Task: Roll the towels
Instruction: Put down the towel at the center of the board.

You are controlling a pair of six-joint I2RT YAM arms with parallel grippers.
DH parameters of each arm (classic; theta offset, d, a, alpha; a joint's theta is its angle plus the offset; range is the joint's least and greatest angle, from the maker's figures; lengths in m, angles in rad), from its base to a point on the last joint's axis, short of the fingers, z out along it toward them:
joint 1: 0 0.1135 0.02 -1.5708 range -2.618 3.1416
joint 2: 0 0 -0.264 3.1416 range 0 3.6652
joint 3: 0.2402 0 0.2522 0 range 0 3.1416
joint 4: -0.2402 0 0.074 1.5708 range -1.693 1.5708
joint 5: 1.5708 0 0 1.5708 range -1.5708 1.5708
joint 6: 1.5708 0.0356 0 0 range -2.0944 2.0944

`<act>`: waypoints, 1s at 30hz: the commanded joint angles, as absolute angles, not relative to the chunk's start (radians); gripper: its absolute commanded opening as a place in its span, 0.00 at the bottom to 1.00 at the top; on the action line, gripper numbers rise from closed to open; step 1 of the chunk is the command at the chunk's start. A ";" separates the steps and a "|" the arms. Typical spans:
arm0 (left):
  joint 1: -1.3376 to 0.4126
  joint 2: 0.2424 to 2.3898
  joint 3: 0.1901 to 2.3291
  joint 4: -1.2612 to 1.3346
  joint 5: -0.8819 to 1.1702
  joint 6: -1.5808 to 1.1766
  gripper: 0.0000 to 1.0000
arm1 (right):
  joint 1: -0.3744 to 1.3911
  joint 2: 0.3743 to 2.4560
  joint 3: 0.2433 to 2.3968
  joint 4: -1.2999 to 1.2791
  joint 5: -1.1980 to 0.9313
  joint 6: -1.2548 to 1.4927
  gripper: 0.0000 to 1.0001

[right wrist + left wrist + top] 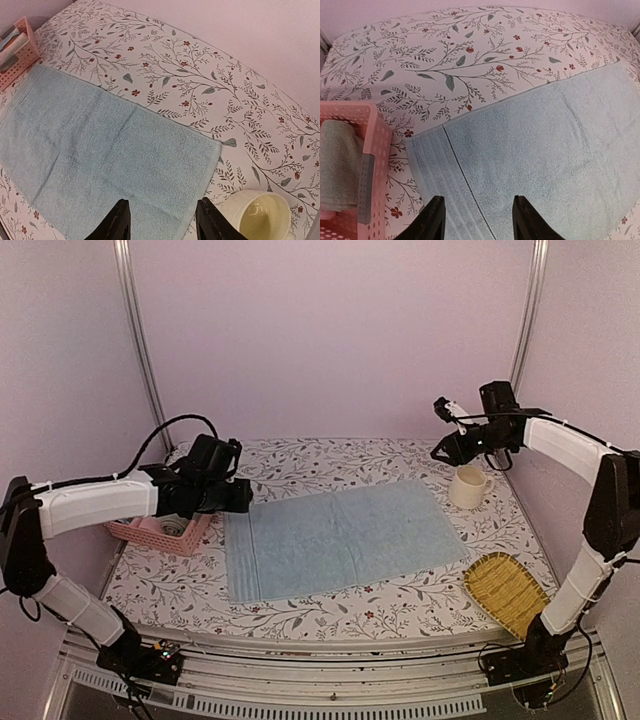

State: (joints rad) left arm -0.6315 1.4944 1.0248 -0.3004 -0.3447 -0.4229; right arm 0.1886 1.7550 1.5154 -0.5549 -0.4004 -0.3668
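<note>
I am hovering left fingers (432, 220) and right fingers (117, 222), spread and empty, near the far corners of the blue towel (345, 540), aiming to pinch both evenly.

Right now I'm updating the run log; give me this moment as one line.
blue towel: flat, unrolled | green towel: in basket | left pincer: open, empty | right pincer: open, empty

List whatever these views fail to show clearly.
- Pink basket: top view, left arm covers most of it.
- Green towel: left wrist view, cut off by the left edge and basket wall.
- Mug: right wrist view, lower part cut off by the bottom edge.
</note>
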 commanded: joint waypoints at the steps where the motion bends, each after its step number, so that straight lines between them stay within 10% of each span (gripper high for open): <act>1: -0.649 1.397 0.923 -0.325 -0.186 -0.433 0.48 | 0.192 1.549 1.294 -0.529 -0.540 -0.452 0.48; 7: -0.646 1.260 0.794 -0.337 -0.075 -0.469 0.47 | 0.189 1.366 1.039 -0.392 -0.487 -0.532 1.00; 13: -0.655 1.256 0.743 -0.384 0.102 -0.522 0.27 | 0.184 1.449 1.037 -0.513 -0.484 -0.650 0.99; 16: -0.660 1.246 0.706 -0.406 0.095 -0.551 0.01 | 0.184 1.511 1.071 -0.593 -0.413 -0.701 0.79; 23: -0.670 1.244 0.637 -0.440 0.075 -0.628 0.00 | 0.183 1.650 1.069 -0.728 -0.325 -0.755 0.24; 30: -0.696 1.264 0.601 -0.452 0.080 -0.665 0.00 | 0.182 1.726 1.063 -0.715 -0.254 -0.708 0.10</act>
